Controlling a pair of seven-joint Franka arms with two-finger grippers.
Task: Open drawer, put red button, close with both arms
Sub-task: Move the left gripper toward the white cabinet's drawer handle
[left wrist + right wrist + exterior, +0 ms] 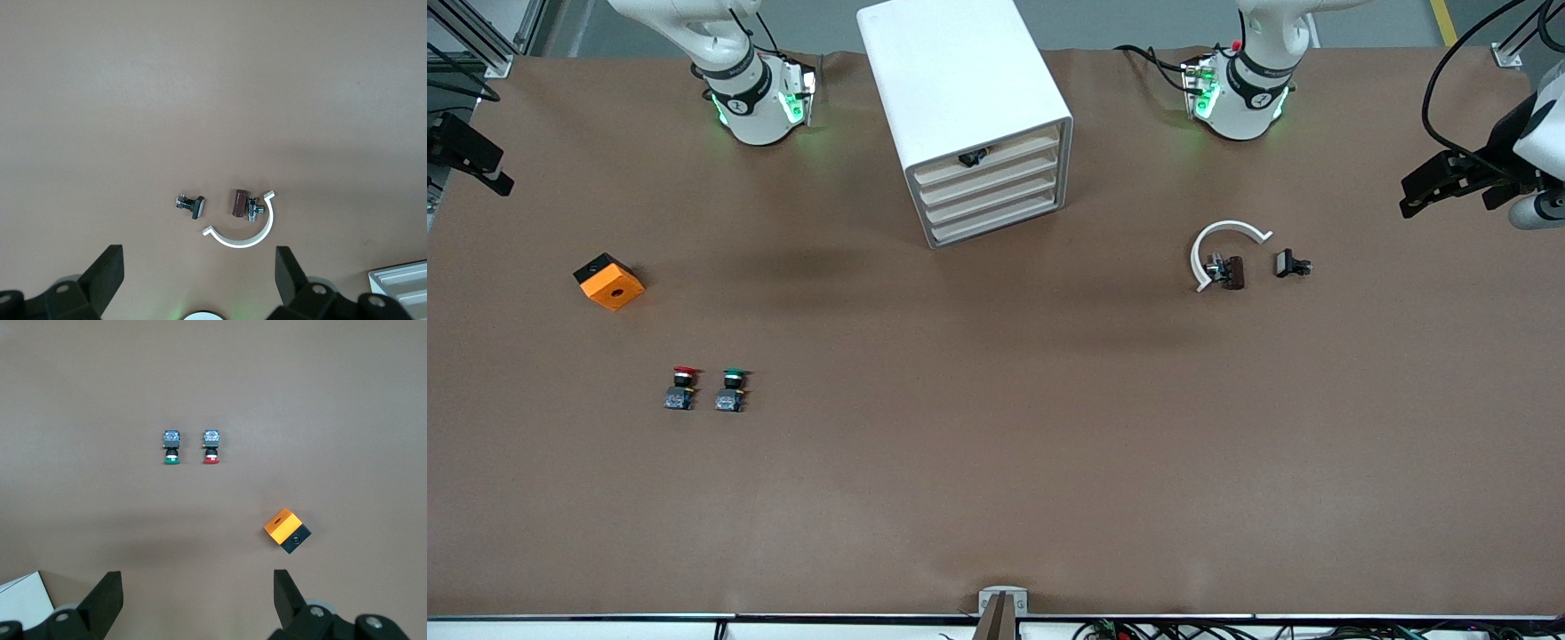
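both sets of fingers [197, 283] [197, 603] spread wide, empty, raised over surface [996, 427]; drawer [989, 180] shut; red button [682, 388] untouched.

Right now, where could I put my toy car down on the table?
The wide bare stretch in front of the cabinet, between the red button and the white ring, is free. It's crowded right around the ring's small parts and the buttons.

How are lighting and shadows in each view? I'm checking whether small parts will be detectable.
Front view: even overhead light, soft shadow on the table in front of the cabinet, green glow at both arm bases. Left wrist view: white curved bracket crisp, faint shadows. Right wrist view: red button sharp, no glare.
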